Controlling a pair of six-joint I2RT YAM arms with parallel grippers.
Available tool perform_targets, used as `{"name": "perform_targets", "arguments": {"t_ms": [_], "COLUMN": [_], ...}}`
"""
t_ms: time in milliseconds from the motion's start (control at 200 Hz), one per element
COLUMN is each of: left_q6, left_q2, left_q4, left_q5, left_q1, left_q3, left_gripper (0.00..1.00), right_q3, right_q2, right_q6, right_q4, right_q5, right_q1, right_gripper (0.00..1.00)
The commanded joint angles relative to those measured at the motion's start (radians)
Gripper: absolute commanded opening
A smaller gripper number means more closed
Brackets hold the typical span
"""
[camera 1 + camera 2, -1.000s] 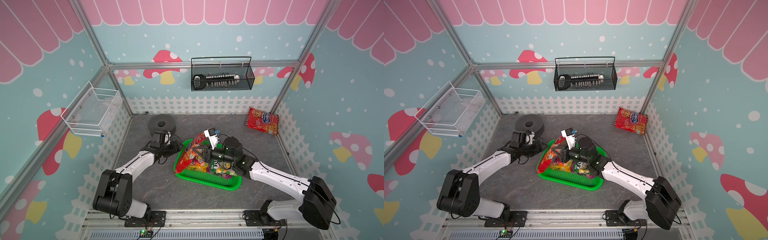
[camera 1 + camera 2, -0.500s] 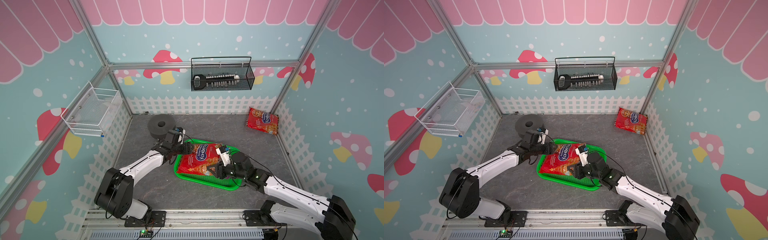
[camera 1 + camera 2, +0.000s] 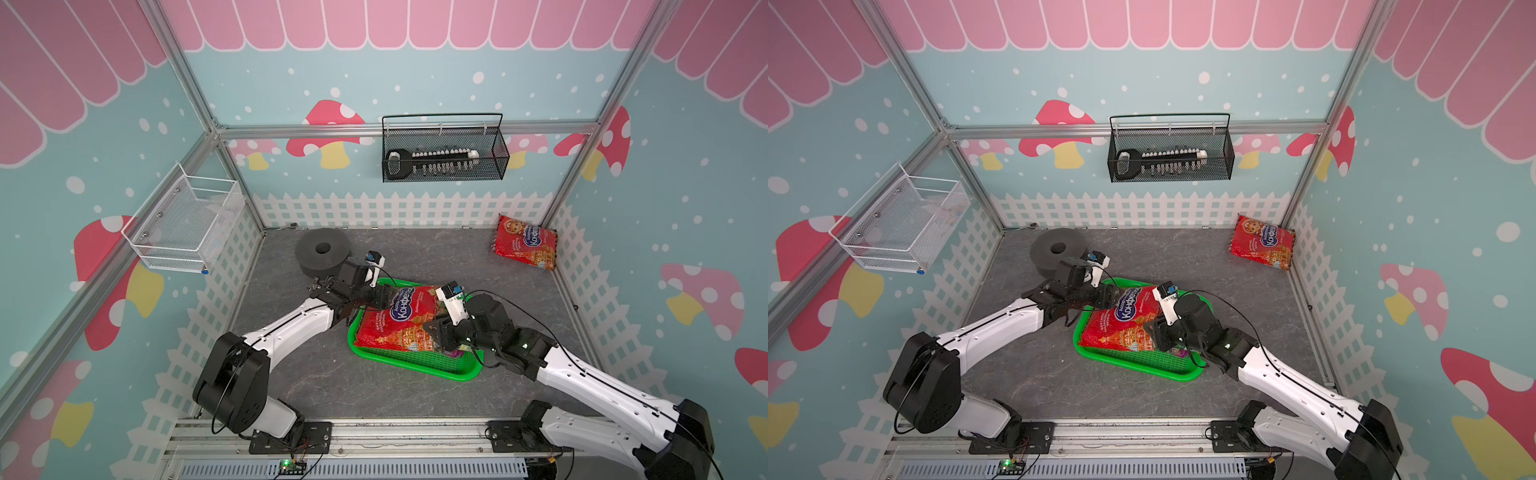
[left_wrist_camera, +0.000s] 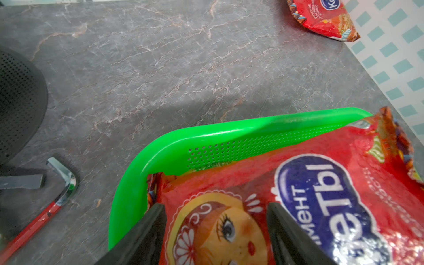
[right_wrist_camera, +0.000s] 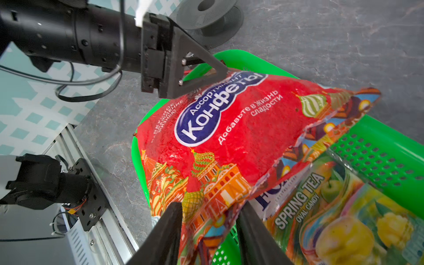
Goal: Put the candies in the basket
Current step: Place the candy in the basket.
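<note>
A large red candy bag [image 3: 399, 320] [image 3: 1121, 320] lies flat across the green basket [image 3: 415, 368] [image 3: 1133, 365], covering most of the candies under it. A green-yellow Fox's bag [image 5: 332, 206] shows beneath its edge. My left gripper [image 3: 380, 301] [image 4: 215, 206] is open at the bag's far-left end, its fingers either side of the doll face. My right gripper [image 3: 436, 332] [image 5: 211, 206] is open at the near-right corner, and the bag's corner hangs loosely between its fingers. A second red candy bag [image 3: 524, 247] [image 4: 321, 18] lies by the back right fence.
A dark foam spool [image 3: 323, 253] stands just behind the left gripper. A hex key with a red handle [image 4: 46, 206] lies on the floor beside the basket. A black wire basket [image 3: 442, 153] hangs on the back wall and a white mesh basket [image 3: 183, 228] on the left wall.
The red bag, held upright over the basket by my right gripper a second ago, now lies flat on it. The right gripper has opened and lowered. The left gripper moved onto the bag's far end.
</note>
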State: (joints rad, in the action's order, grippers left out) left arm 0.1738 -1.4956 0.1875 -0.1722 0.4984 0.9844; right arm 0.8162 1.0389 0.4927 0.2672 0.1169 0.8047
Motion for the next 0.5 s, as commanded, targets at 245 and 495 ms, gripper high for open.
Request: {"name": "perform_targets", "arguments": {"t_ms": [245,495], "left_q6": [-0.129,-0.098], "left_q2": [0.014,0.020], "left_q4": [-0.029,-0.056], "left_q5": [-0.025,0.123], "left_q1": [0.024,0.028], "left_q3": [0.033,0.043], "left_gripper": [0.72,0.71], "right_q3": [0.301,0.228], "right_q2": [0.159,0.193], "right_q6": [-0.172,-0.241], "right_q4": [0.020,-0.124], "right_q5": [0.119,0.255], "right_q1": [-0.002,-0.001], "right_gripper": [0.52,0.48]}}
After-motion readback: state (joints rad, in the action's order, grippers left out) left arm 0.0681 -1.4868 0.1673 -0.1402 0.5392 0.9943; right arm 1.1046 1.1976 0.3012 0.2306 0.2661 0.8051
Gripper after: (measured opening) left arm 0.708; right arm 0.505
